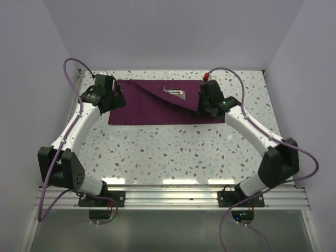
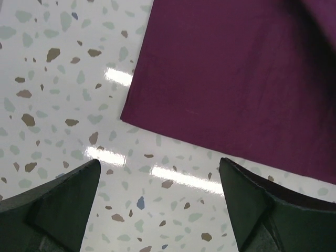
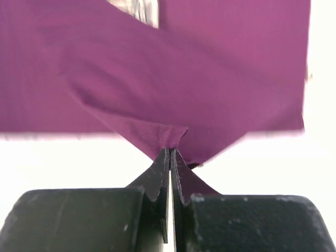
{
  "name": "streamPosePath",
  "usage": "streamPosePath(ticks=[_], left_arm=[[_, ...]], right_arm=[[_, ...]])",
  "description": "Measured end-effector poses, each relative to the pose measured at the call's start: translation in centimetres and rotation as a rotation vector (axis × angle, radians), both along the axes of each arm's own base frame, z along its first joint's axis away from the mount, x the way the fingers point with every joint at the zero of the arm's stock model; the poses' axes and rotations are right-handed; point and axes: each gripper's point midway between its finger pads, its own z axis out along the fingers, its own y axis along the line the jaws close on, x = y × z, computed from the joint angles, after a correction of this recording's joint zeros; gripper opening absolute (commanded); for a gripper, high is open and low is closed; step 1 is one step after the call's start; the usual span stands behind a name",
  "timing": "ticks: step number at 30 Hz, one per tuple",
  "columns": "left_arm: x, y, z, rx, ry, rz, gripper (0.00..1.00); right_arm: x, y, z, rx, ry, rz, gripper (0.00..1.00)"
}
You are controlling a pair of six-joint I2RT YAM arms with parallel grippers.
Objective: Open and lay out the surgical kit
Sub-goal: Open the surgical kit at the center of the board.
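Maroon wrap (image 1: pixel 149 109) lay on the table's (image 1: pixel 157 152) far side, one flap raised above the tray (image 1: pixel 177 93). Right gripper (image 3: pixel 169 153) was clamped on a cloth fold; left gripper (image 2: pixel 157 176) hovered open (empty) off the wrap's corner. I judged the cloth soft, light, slippery: pinch edges or corners.

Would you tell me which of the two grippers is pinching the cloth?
The right gripper, shut on a raised fold of cloth; the left gripper hangs open, holding nothing.

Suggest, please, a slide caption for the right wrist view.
Right hand shut on a pinch of the purple cloth wrap, a sliver of the steel tray showing beyond the raised flap.
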Motion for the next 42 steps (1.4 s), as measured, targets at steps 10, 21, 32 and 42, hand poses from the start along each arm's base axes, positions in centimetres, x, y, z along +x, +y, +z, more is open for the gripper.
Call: streamPosePath(ticks=[10, 21, 32, 42], left_arm=[[2.7, 0.3, 1.0, -0.004, -0.034, 0.017, 1.0], [3.3, 0.0, -0.8, -0.008, 0.01, 0.011, 0.99], [4.4, -1.6, -0.3, -0.057, -0.03, -0.072, 0.95], [12.0, -8.5, -3.0, -0.082, -0.006, -0.231, 0.84]], right_arm=[[-20.4, -5.5, 1.7, 0.078, 0.133, 0.056, 0.0], [-30.6, -10.3, -5.3, -0.052, 0.531, 0.025, 0.98], [-24.4, -8.2, -2.9, -0.17, 0.535, -0.013, 0.98], [-16.1, -2.5, -0.7, -0.114, 0.431, 0.027, 0.96]])
